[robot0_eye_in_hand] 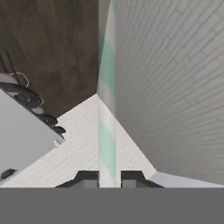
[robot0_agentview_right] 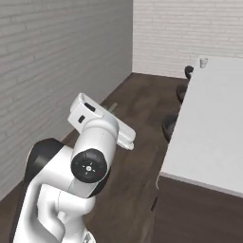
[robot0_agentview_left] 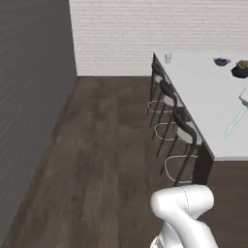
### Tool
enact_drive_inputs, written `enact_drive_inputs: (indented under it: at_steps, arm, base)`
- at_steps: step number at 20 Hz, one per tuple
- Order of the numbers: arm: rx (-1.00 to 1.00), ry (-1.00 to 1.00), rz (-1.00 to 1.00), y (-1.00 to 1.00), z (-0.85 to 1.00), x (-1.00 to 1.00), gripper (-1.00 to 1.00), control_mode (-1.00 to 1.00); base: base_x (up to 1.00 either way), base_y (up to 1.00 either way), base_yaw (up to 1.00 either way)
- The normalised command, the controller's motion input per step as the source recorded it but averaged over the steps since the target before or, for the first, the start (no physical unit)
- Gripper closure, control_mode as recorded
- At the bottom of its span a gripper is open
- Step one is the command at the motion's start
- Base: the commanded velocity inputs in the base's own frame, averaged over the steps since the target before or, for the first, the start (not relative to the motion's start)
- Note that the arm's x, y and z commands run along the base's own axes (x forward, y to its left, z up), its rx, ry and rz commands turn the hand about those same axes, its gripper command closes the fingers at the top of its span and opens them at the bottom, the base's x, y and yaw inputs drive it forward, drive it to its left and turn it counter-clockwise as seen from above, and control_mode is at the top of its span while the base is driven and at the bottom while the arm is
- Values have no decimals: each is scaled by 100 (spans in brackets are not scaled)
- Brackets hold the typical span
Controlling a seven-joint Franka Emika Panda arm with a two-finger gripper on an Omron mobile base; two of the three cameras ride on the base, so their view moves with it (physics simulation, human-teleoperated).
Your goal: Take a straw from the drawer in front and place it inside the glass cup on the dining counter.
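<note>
Pinching the straw (robot0_eye_in_hand: pixel 107 131) between its two dark fingertips, the claw (robot0_eye_in_hand: pixel 109 179) is clenched on the task's thing: in the hand view the pale whitish-green stick rises straight up from the narrow gap between the tips, running across the brick wall corner toward the dark wood floor. In the left base view a thin pale-green line (robot0_agentview_left: pixel 235 123) also lies slantwise over the right side of the dining counter (robot0_agentview_left: pixel 208 106); I judge it to be something other than the held straw, though whether it touches the surface I cannot tell. Outward from there, the dining counter stretches away with a row of dark stools (robot0_agentview_left: pixel 169 104) along its left side, and the glass cup (robot0_agentview_left: pixel 168 58) stands at the far corner near the brick wall, well apart from the straw; it appears again in the right base view (robot0_agentview_right: pixel 203 62). A bowl with blue contents (robot0_agentview_left: pixel 222 61) and a black plant pot (robot0_agentview_left: pixel 240 70) sit farther right on the top. As for progress, the fetching seems done, since the straw is in the grip; what is left is to carry it along to the cup, stand it over the rim and let it go inside. No brand, label or writing can be read anywhere.
</note>
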Motion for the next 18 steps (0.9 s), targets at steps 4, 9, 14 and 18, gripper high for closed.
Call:
enact_drive_inputs:
  at_steps: [4,9,14,18]
  arm:
    - [0,0,0,0,0,0,100,100]
    - [0,0,0,0,0,0,100,100]
    - [0,0,0,0,0,0,100,100]
    - [0,0,0,0,0,0,100,100]
  base:
    - [78,100,-44]
    - [81,100,-44]
    - [85,100,-41]
    - [86,100,-40]
